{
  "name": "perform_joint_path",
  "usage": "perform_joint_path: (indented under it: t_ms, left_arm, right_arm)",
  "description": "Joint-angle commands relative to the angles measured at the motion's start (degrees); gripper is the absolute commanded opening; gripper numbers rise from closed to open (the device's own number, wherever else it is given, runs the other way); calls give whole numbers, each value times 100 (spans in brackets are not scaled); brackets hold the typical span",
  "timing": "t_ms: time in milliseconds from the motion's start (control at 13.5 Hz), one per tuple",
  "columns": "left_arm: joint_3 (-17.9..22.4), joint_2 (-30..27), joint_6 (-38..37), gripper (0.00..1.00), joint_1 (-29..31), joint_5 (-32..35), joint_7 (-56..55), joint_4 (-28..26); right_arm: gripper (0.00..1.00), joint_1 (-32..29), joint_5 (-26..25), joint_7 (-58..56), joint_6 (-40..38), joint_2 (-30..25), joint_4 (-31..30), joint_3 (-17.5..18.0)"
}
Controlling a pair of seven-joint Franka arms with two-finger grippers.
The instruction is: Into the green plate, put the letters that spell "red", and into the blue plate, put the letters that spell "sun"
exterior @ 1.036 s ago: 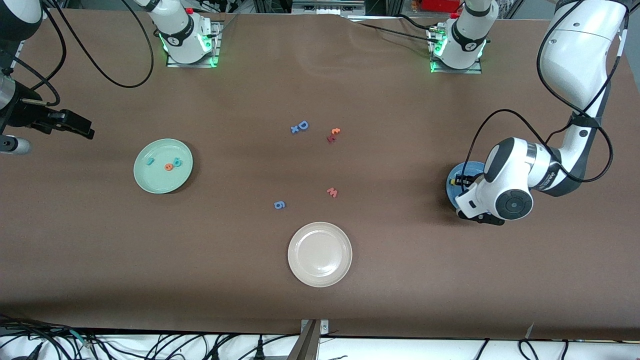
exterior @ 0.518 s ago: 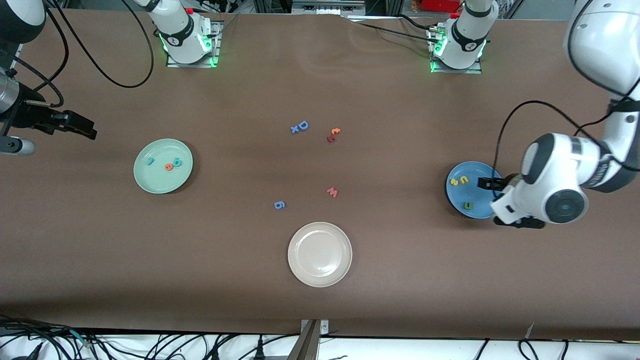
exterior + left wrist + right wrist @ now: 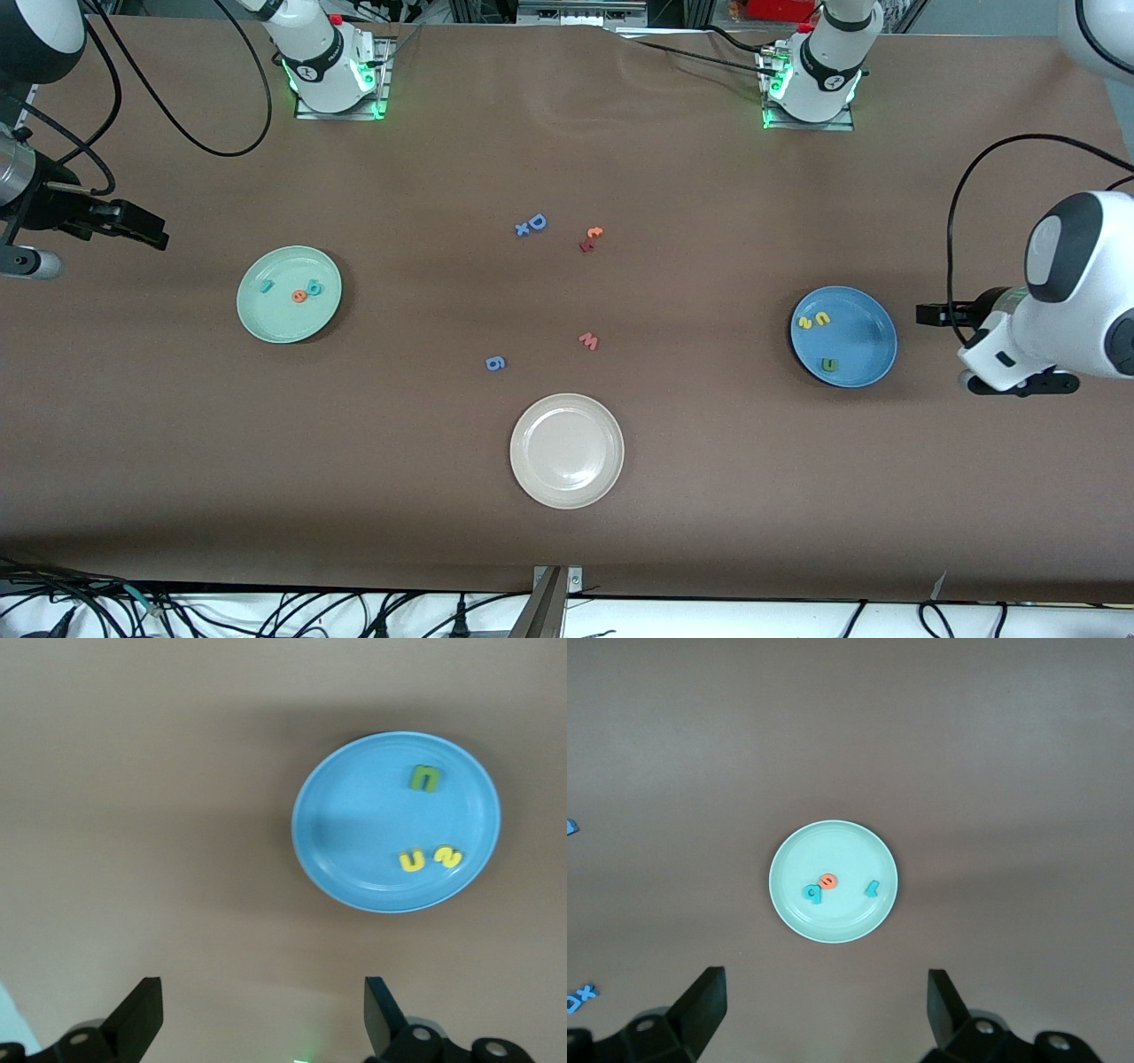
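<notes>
The green plate (image 3: 289, 319) (image 3: 797, 859) holds a teal "r" (image 3: 266, 286) (image 3: 872, 889), an orange "e" (image 3: 299, 296) (image 3: 827, 880) and a teal "d" (image 3: 314, 287) (image 3: 814, 894). On the blue plate (image 3: 864, 341) (image 3: 354, 842) lie a yellow "s" (image 3: 804, 322) (image 3: 448, 857), a yellow "u" (image 3: 823, 317) (image 3: 411, 860) and a dark green "n" (image 3: 828, 364) (image 3: 425, 778). My left gripper (image 3: 948, 350) (image 3: 263, 1010) hangs open and empty over bare table beside the blue plate, toward the left arm's end. My right gripper (image 3: 151, 232) (image 3: 828, 1010) waits open and empty off the green plate, toward the right arm's end.
A beige-white plate (image 3: 567, 496) sits nearest the front camera, mid-table. Loose letters lie in the middle: a blue "g" (image 3: 495, 362), a pinkish "w" (image 3: 588, 340), a blue "D" with a small "x" (image 3: 532, 224) (image 3: 579, 998), and an orange and red pair (image 3: 590, 238).
My left gripper has opened and drawn away from over the blue plate toward the left arm's end, uncovering the plate with the "n" in it. The right arm has barely moved.
</notes>
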Motion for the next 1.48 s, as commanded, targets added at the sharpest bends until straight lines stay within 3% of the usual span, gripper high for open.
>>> perform_joint_path:
  t_ms: [0,148,370,592,740,1406]
  left_arm:
    - [876,-646,-1,100,-652,-206,396,-443]
    - [1642,-1251,253,100,-1059,-1170,590,-882]
    - [1715,-2192,412,100,-1217,-1447,635,-1532]
    - [1916,-2844,412,100,-1463,-1649,644,-1772]
    - [2460,-3055,491,100,-2025,-1676,652,-1772]
    - [2410,-3074,342,100,-2062,-1711,652,-1684]
  right_arm:
    - [100,34,-95,86,34,-4,-3,7]
    - [100,34,-87,86,17,-4,-12,7]
    - [100,25,-87,86,17,-4,-12,7]
    - [100,25,-87,86,26,-4,-3,7]
    - [100,25,-69,86,43,-4,23,7]
    - [100,34,-60,86,43,31,32,-1]
